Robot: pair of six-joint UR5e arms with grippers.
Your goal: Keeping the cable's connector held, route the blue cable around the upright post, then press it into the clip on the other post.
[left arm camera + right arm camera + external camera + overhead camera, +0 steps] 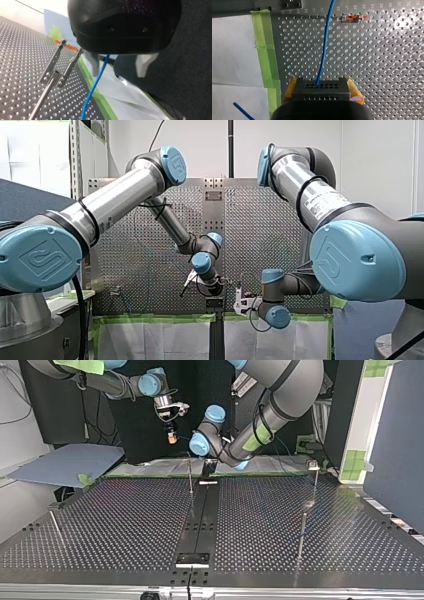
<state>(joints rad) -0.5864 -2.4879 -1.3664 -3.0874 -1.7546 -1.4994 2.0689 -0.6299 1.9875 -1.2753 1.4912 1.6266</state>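
In the right wrist view my right gripper is shut, its yellow pads clamping the black connector. The blue cable runs straight out of it across the perforated table. A forked metal clip with an orange pin tops a thin post ahead of my left gripper. Its pale fingers stand apart and open, with the blue cable hanging between them, close to one finger. In the top view my right gripper hovers over the table's far edge, beside my left gripper.
Thin upright posts stand on the table: one at the middle, two at the top view's right, one leaning at its left. Green tape and white paper line the table's far edge.
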